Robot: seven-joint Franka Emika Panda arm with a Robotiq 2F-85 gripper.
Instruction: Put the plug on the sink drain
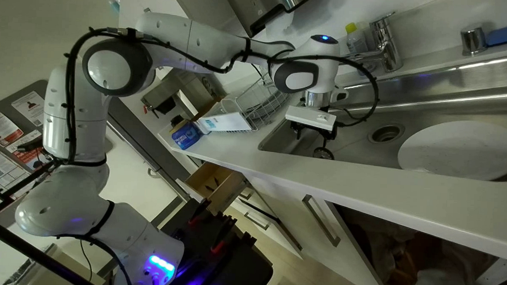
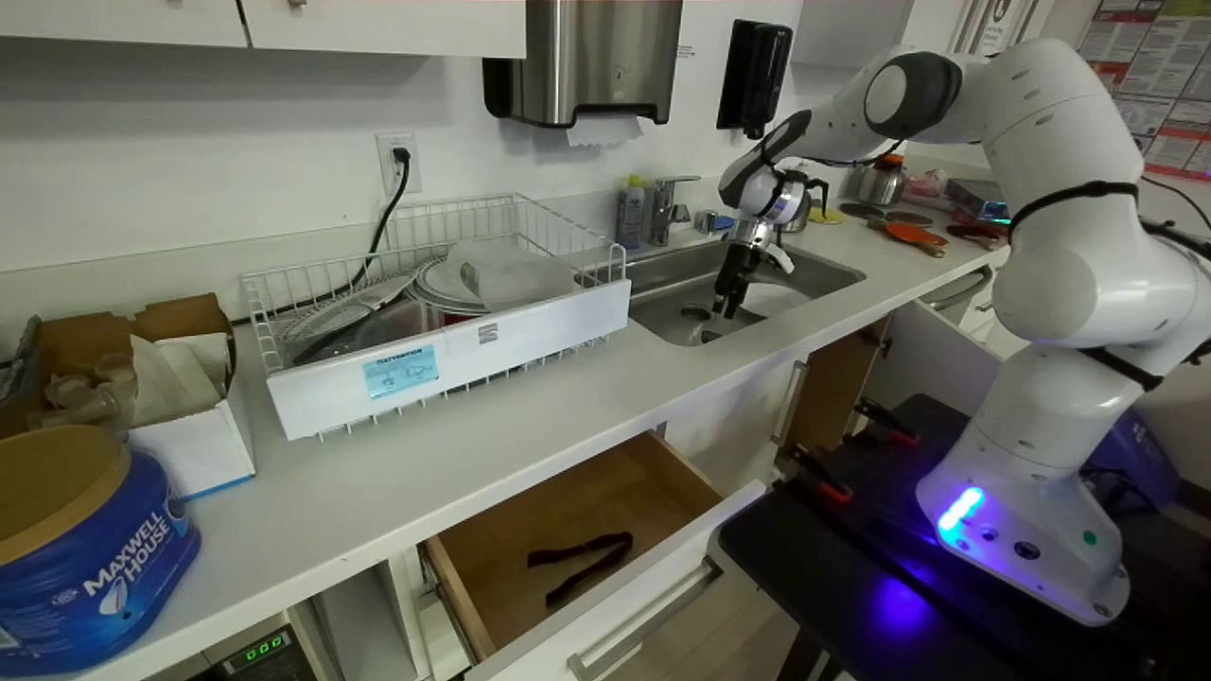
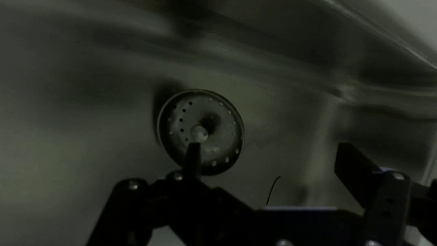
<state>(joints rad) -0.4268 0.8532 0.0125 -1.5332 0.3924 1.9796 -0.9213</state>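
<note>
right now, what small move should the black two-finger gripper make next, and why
Probably shift the open black two-finger gripper toward the wrist view's left: the round perforated metal plug lies off to that side, its small round knob lining up with one fingertip rather than the gap.

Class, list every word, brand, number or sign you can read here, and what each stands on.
"MAXWELL HOUSE": blue tub
"ATTENTION": blue sticker on white rack
"000" in green: display under the counter
Too small or blurred: posters, sticker's smaller lines, rack's grey label, print beside towel dispenser.
Wrist view: none.
</note>
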